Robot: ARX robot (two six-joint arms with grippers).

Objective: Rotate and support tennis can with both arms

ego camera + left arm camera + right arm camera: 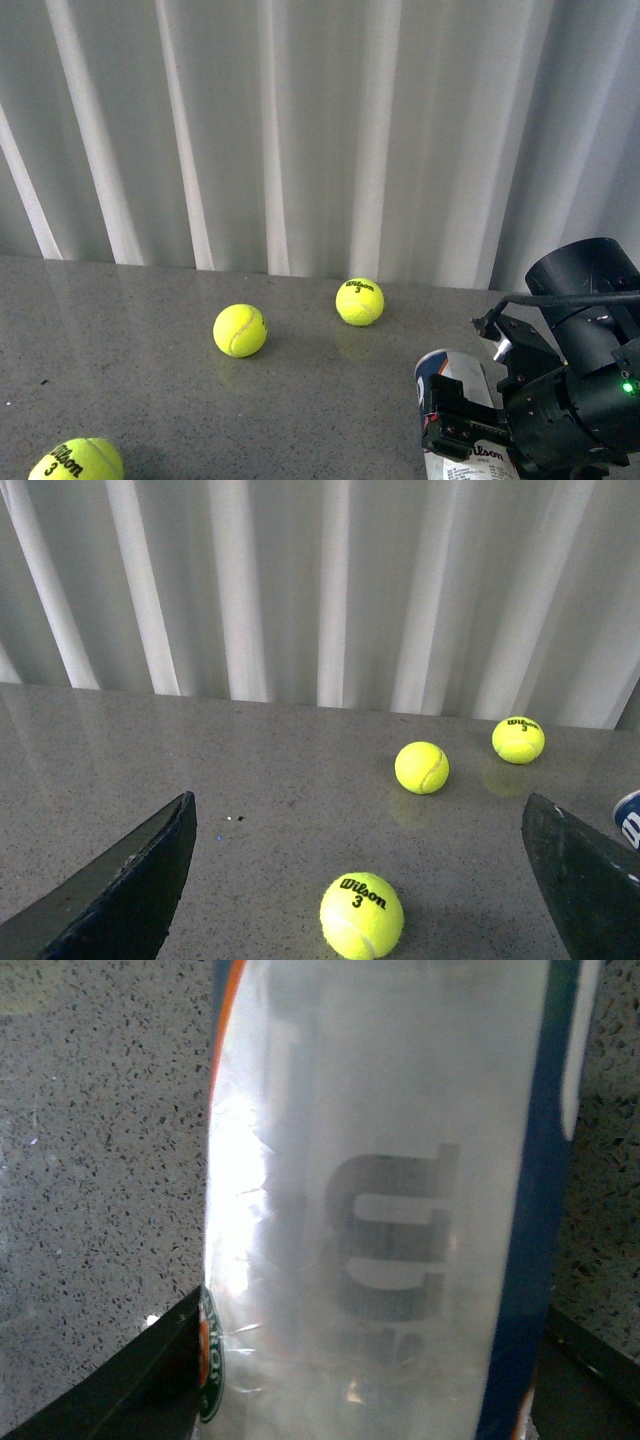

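Front view: the tennis can (447, 367) rests on the surface (150, 330) to my right. My right tool (462, 425) appears clamped across it, while my left tool (357, 810) gapes wide and empty. If I rotate it unsupported, the slick tube could slip or roll free.

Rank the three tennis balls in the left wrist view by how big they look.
1. Nearest tennis ball: clearly the largest.
2. Middle tennis ball and farthest tennis ball: they look about alike, so I won't rank them.
The difference likely comes from nearness to the camera, not true size.
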